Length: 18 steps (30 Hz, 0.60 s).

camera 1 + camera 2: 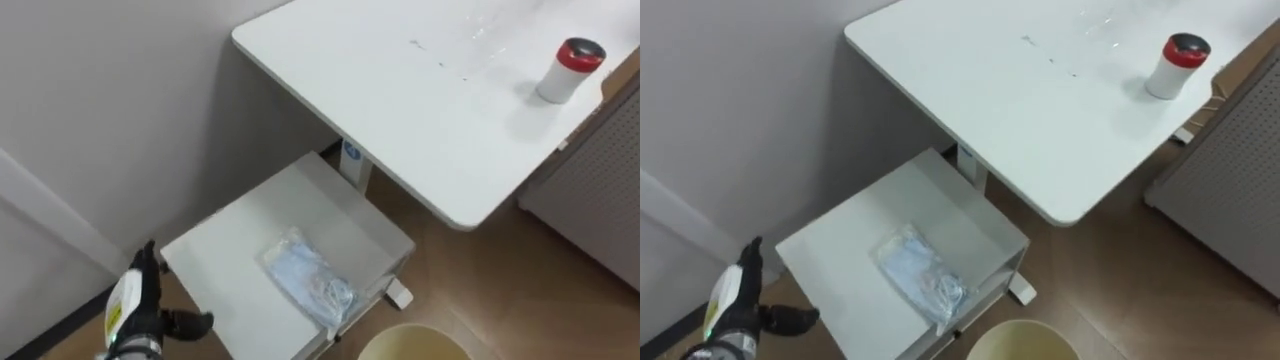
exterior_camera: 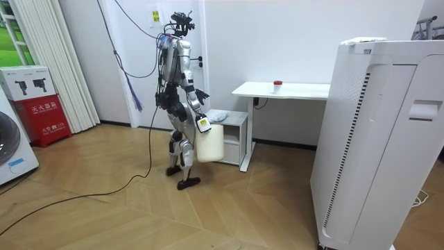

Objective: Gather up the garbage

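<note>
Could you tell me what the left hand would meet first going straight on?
Probably the grey wall: the left hand points its straight fingers there, left of the low cabinet; depth is unclear.
</note>
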### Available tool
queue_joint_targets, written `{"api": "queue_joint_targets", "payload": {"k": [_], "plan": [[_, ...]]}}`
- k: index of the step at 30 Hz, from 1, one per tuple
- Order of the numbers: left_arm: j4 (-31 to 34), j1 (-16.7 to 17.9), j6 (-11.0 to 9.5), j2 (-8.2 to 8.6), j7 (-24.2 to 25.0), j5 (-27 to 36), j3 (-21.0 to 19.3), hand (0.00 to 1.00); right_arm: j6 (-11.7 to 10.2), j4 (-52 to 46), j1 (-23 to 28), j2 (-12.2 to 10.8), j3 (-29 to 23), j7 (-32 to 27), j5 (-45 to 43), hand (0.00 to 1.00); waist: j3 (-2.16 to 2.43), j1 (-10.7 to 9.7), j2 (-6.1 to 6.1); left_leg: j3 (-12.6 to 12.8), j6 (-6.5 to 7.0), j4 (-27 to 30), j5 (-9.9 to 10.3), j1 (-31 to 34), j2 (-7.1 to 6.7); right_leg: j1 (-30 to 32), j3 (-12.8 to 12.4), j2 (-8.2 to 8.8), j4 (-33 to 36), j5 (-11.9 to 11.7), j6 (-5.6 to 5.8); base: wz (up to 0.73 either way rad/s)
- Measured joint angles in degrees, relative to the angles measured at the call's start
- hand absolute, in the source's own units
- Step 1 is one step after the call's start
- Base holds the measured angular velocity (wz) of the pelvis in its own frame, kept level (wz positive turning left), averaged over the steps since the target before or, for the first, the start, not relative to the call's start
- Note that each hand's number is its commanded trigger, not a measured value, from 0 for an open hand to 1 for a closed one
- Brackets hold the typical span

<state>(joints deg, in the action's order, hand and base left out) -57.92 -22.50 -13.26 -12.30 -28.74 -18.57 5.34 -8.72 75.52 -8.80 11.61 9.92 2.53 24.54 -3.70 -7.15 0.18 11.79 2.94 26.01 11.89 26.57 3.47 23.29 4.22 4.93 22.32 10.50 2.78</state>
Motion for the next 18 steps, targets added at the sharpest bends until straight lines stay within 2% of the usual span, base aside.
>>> {"api": "queue_joint_targets", "payload": {"k": [1,5,8,11,13,18], "plan": [[-0.3,-0.2,0.0,-0.02,-1.0,-0.1,0.1,0.0,0.0,0.0,-0.7,0.2,0.1,0.0,0.0,1.0,-0.04,0.0,-0.12,0.6,0.05,1.2,0.0,0.9,-0.01,1.0,0.9,0.06,0.5,0.0,-0.04,-0.32],[-1.4,-0.7,0.0,0.04,-3.2,1.0,0.5,0.0,0.1,-0.1,-0.8,0.2,0.2,-0.4,0.3,1.0,-0.14,-0.8,0.07,0.7,0.26,2.3,0.2,1.5,0.04,2.2,0.9,0.17,2.2,-0.1,-0.16,-0.21],[-1.8,-1.3,-0.5,0.05,-3.4,1.1,0.5,0.0,0.1,-0.8,-0.9,0.4,0.1,-1.0,1.6,1.0,-0.16,-1.0,0.08,0.6,0.46,2.5,0.9,2.1,0.15,4.3,1.1,0.24,4.8,0.2,-0.63,-0.1],[-2.4,-2.1,-0.5,-0.03,-4.6,0.4,0.6,0.0,0.1,-1.5,-0.8,1.1,0.2,-1.1,3.3,1.0,-0.26,-1.4,0.35,0.8,0.5,3.9,1.0,4.2,0.51,6.8,2.6,0.79,6.8,0.4,-1.25,-0.06],[-3.4,-2.4,-0.5,-1.02,-5.1,0.1,2.7,0.0,0.0,-1.7,-0.7,1.2,0.2,-1.0,5.7,1.0,-0.4,-2.1,0.68,1.2,0.57,4.9,1.0,5.2,1.04,7.9,2.4,0.55,7.4,0.2,-1.53,-0.08],[-6.9,-5.1,-0.5,-2.34,-6.5,-1.6,6.1,0.0,0.0,-1.9,-0.7,2.0,0.7,-0.9,7.5,1.0,-0.54,-3.4,1.11,1.9,0.65,5.9,0.9,7.1,1.2,10.5,1.5,0.56,8.9,0.1,-1.73,-0.09]]}}
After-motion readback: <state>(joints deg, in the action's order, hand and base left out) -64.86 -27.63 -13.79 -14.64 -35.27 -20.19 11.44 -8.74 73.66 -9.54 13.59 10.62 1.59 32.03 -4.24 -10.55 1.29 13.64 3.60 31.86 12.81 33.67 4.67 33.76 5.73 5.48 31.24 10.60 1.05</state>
